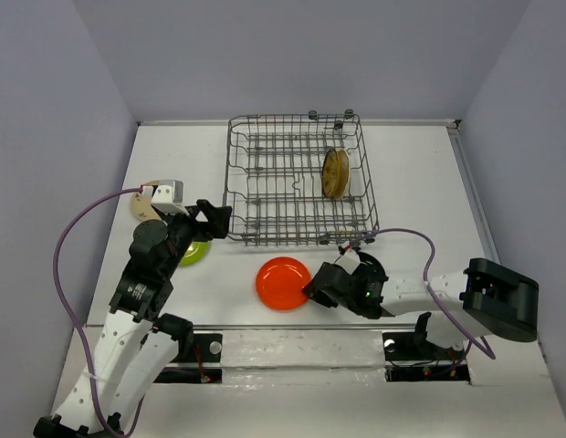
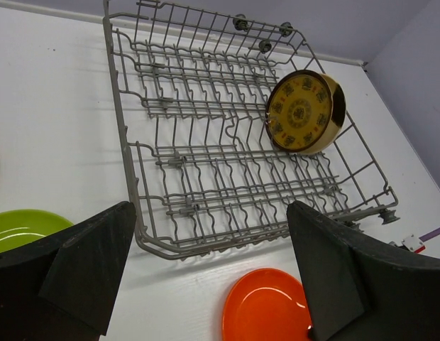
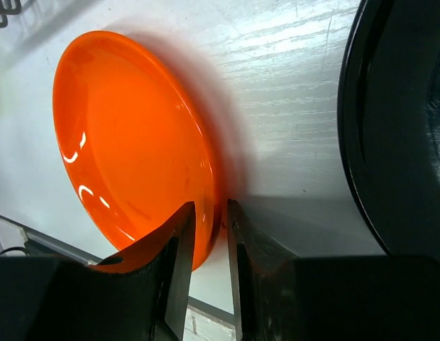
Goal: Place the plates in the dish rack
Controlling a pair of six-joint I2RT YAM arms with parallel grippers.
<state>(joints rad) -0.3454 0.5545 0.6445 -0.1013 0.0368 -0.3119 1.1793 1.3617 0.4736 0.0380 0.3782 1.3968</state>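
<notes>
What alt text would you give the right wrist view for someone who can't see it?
The right arm's two dark fingers pinch the rim of a glossy orange plate lying on a white table. Part of a black plate fills the right edge.

A flat white tabletop [image 1: 420, 182] is enclosed on three sides by plain, pale lavender-grey walls [image 1: 292, 55]. Along its near edge a glossy white strip [image 1: 292, 345] is set, in which light is reflected. In the right wrist view the tabletop is seen faintly streaked.
</notes>
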